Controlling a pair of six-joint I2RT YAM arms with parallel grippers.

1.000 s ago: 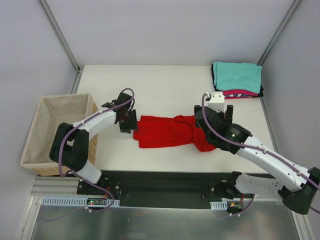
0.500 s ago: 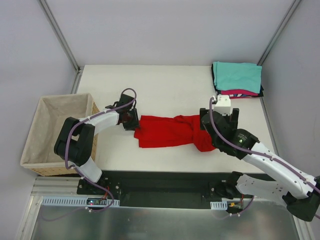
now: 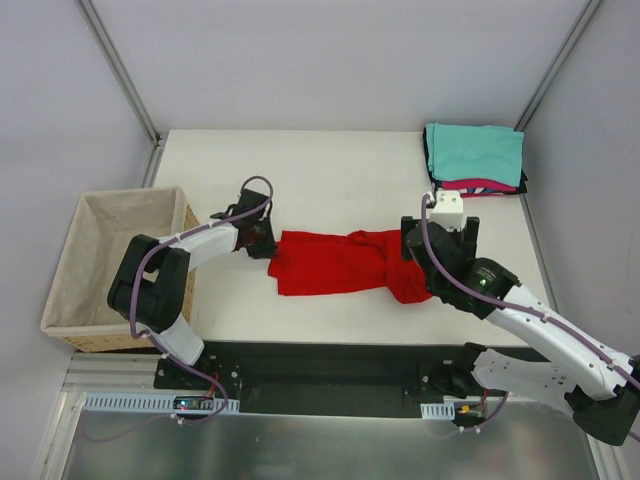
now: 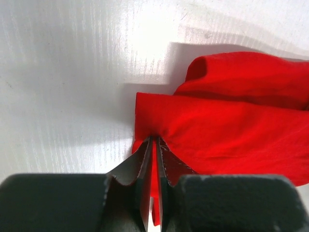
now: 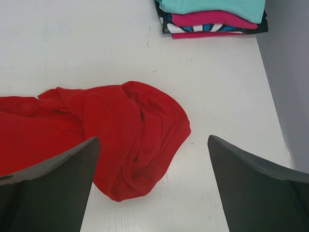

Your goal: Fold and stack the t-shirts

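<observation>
Out on the table (image 3: 340,180), my left gripper (image 4: 153,145) clamps its jaws on the left edge of the red t-shirt (image 3: 330,262). My right gripper (image 5: 150,140) hangs over its bunched right end, jaws wide apart. Folded t-shirts (image 3: 475,155) sit stacked at the far right corner.

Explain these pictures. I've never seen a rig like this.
Two robot arms, each ending in a two-finger gripper, are bolted at the near edge of a table. The wide picture is from a fixed camera above; the close-ups are from cameras on each wrist. On the table lie a crumpled red shirt and, far right, a stack of folded shirts; a basket sits at the left. The left gripper pinches the red shirt's edge; the right gripper hangs open over its bunched end.
</observation>
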